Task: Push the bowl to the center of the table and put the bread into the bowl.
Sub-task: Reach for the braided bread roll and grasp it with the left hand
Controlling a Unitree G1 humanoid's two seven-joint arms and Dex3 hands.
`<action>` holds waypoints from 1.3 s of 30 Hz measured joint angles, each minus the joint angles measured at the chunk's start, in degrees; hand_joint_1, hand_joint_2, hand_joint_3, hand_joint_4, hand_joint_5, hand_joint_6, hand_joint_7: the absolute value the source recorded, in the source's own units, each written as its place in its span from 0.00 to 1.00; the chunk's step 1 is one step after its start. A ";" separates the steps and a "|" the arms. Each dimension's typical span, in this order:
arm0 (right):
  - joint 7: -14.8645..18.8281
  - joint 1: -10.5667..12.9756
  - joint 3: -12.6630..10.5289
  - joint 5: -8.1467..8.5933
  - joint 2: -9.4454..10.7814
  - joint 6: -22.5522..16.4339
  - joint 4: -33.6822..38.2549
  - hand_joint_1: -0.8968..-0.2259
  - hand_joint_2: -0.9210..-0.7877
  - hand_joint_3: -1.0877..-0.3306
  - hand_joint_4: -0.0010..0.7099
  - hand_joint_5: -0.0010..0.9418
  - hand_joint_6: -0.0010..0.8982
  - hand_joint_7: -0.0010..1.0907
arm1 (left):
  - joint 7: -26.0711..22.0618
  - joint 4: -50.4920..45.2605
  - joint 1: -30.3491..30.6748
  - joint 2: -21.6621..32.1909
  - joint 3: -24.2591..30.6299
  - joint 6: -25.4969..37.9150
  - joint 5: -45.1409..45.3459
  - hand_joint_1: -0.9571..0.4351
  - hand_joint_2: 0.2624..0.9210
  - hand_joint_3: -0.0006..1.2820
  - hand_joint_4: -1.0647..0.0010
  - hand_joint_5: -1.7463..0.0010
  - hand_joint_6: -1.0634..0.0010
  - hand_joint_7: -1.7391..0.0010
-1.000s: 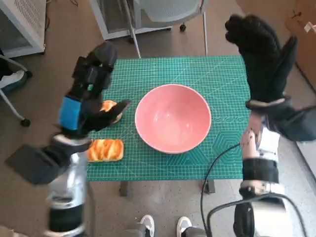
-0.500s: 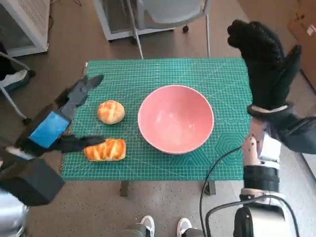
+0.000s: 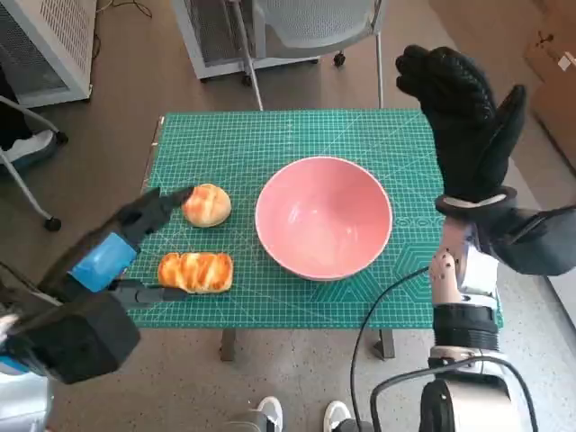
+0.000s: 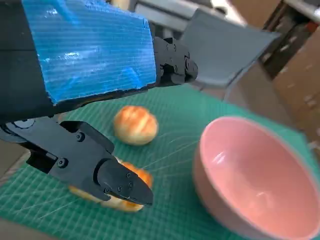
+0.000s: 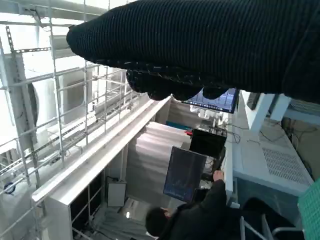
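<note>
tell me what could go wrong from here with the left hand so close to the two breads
The open left hand has fingers on either side of the long glazed bread, which lies near the green mat's front edge; a clumsy close might nudge it off. The round bun sits by the upper fingers and could get knocked away. The pink bowl is deep-walled, but a careless drop might bounce the bread out.

— What type of location is indicated?
— A laboratory or robotics test room is indicated. The bench (image 3: 270, 310) is covered by a green gridded cutting mat (image 3: 297, 135). A white metal rack (image 3: 49, 45) and a wheeled chair (image 3: 306, 27) are seen on a brown floor (image 3: 117, 117).
— What is shown by the right wrist view?
— Computer monitors (image 5: 186, 172), wire shelving (image 5: 45, 100) and a seated person (image 5: 200, 215) are shown.
</note>
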 measured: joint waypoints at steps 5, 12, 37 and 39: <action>0.90 -0.25 0.09 0.99 0.10 0.83 0.07 0.41 0.00 0.68 0.45 0.01 0.43 0.02 | 0.04 1.37 0.20 0.21 -3.50 0.36 2.79 0.60 0.70 0.00 0.91 0.99 0.73 0.98; 1.64 -0.30 0.11 1.53 0.36 1.37 0.03 0.43 0.00 0.68 0.45 0.01 0.44 0.02 | 0.00 4.65 0.01 0.21 -7.02 0.65 5.29 0.61 0.71 0.00 0.91 1.00 0.73 0.99; 2.23 -0.30 0.17 2.86 0.64 1.87 -0.25 0.43 0.00 0.68 0.45 0.00 0.45 0.02 | 1.80 26.30 -7.71 -4.70 -20.52 -1.90 13.16 0.64 0.79 0.01 0.82 0.99 0.63 0.98; 2.24 -0.30 0.11 2.86 0.60 1.87 -0.21 0.43 0.00 0.68 0.46 0.00 0.45 0.02 | 2.37 28.10 -8.40 -5.16 -21.17 -2.86 13.98 0.66 0.81 0.01 0.75 0.98 0.58 0.98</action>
